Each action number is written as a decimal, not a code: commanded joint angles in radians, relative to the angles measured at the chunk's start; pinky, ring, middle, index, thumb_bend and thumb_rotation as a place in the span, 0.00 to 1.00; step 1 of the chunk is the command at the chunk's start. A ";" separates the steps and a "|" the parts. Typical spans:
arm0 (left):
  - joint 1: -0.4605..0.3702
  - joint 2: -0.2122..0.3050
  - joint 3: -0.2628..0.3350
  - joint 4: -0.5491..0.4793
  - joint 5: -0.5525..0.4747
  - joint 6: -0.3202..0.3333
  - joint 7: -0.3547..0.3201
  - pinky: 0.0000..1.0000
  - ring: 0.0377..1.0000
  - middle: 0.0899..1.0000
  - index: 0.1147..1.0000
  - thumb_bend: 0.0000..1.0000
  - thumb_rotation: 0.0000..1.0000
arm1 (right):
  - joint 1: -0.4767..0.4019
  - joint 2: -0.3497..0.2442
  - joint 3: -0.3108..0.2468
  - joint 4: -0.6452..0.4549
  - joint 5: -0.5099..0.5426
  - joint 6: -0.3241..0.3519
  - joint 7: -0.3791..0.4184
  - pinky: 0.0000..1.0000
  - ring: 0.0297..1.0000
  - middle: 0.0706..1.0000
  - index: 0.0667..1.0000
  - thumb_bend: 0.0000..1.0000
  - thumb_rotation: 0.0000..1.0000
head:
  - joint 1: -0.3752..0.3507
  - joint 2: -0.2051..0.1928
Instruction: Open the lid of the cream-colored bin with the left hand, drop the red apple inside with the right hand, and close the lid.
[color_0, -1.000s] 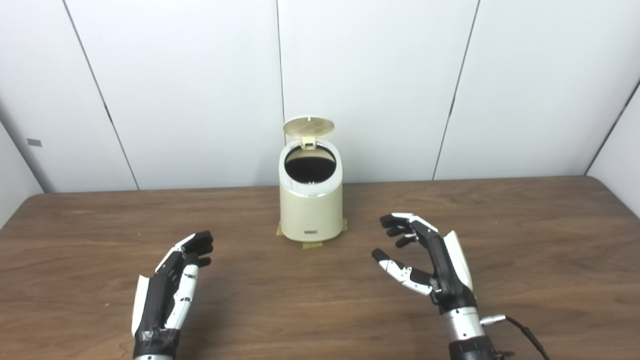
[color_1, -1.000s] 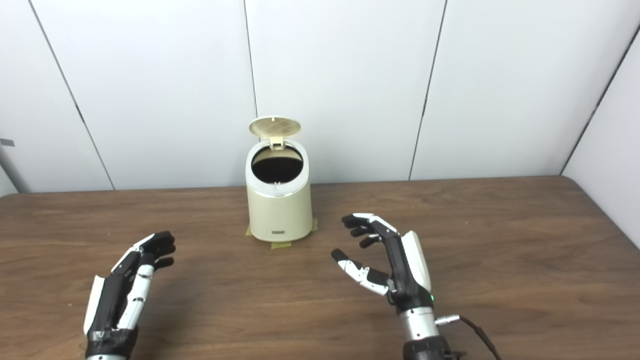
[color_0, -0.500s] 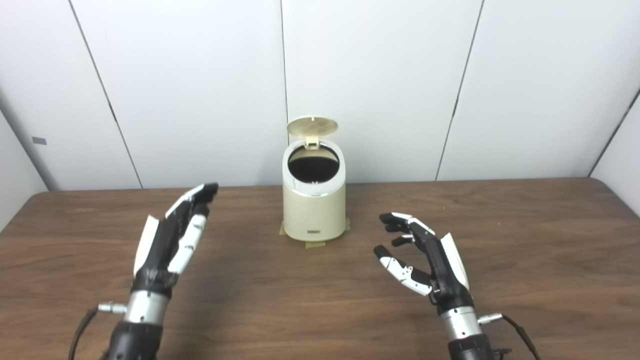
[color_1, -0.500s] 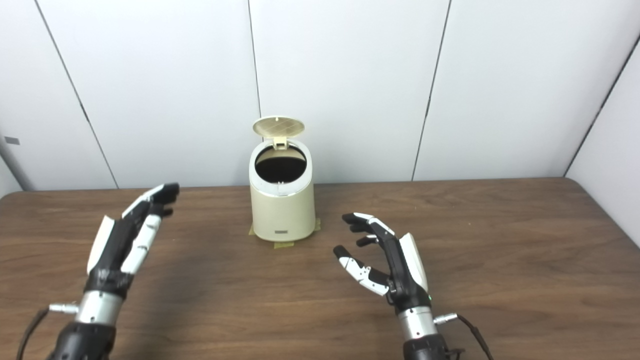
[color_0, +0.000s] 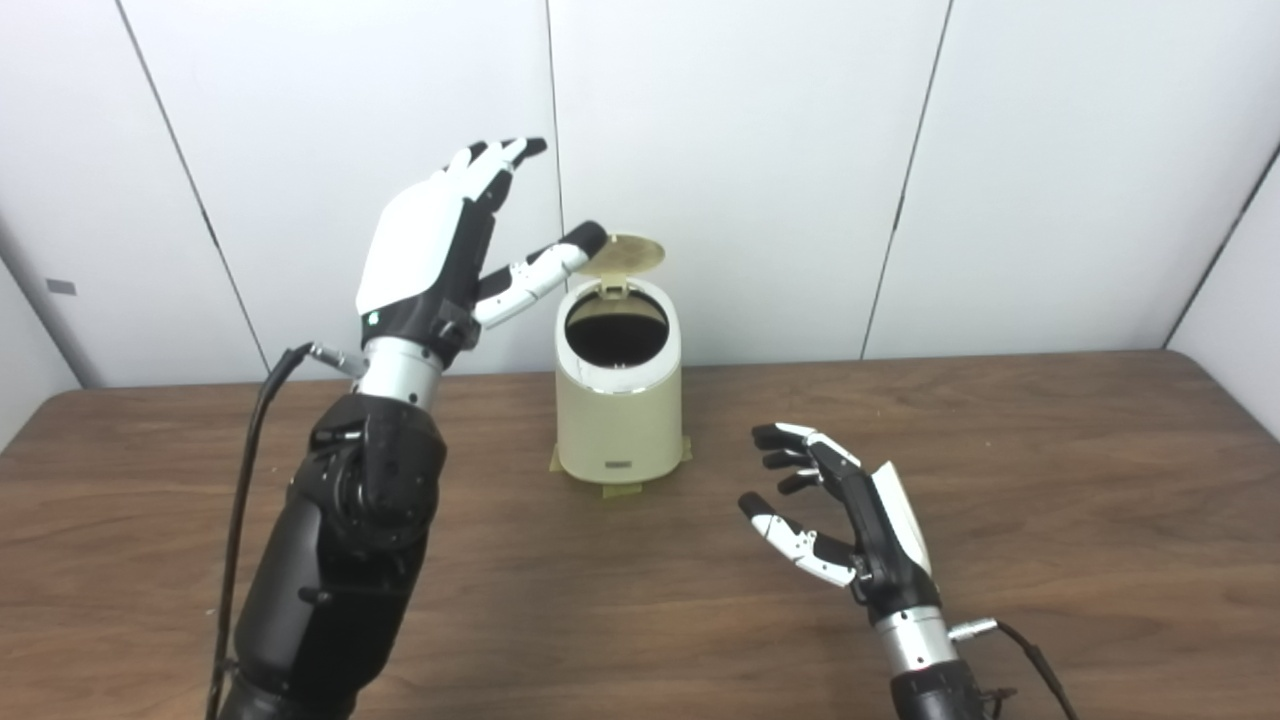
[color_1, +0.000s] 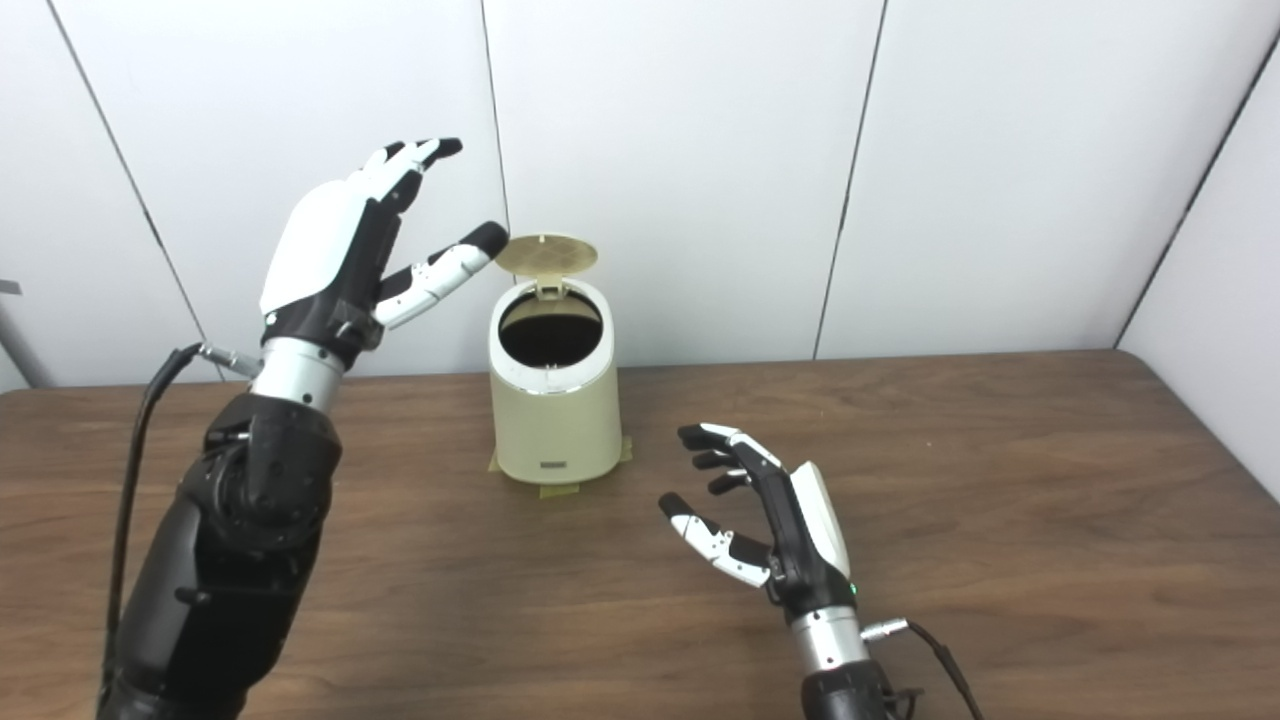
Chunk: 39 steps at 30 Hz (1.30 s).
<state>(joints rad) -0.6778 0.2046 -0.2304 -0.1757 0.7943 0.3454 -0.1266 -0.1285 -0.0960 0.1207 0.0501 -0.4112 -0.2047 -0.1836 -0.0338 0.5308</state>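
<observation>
The cream-colored bin (color_0: 620, 420) stands on the wooden table near the back wall, on tape patches. Its round lid (color_0: 628, 254) stands up open and the dark inside shows. My left hand (color_0: 440, 245) is raised high to the left of the lid, open, fingers spread, with the thumb tip close to the lid's left edge. My right hand (color_0: 845, 510) is open and empty, low over the table to the right of the bin. No red apple is in view.
The brown wooden table (color_0: 1050, 480) runs to white wall panels behind. A cable (color_0: 245, 470) hangs from my left wrist, and another (color_0: 1030, 655) leads off my right wrist.
My left arm has risen from low over the table to the level of the lid, close beside it. My right hand has stayed nearly still. The bin's lid stays open.
</observation>
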 joint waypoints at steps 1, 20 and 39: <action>-0.103 0.013 -0.026 -0.008 0.070 0.008 -0.028 1.00 1.00 0.94 0.91 0.82 0.99 | -0.018 -0.009 -0.001 0.016 -0.017 -0.038 -0.011 0.58 0.69 0.72 0.71 0.21 0.40 | -0.002 0.000; -0.211 -0.017 -0.190 0.195 0.338 0.061 -0.216 1.00 1.00 0.91 0.89 1.00 0.99 | -0.016 -0.008 0.011 0.004 -0.055 -0.006 0.002 0.61 0.71 0.72 0.72 0.30 0.47 | 0.000 -0.007; -0.197 -0.027 -0.188 0.197 0.344 0.058 -0.232 1.00 1.00 0.89 0.87 1.00 1.00 | -0.020 -0.006 0.016 0.017 -0.075 -0.008 0.007 0.62 0.72 0.73 0.72 0.29 0.41 | -0.005 -0.011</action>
<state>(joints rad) -0.8265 0.1714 -0.4273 0.0564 1.1257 0.4119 -0.3667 -0.1361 -0.0961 0.1386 0.0552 -0.4837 -0.2000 -0.1706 -0.0383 0.5185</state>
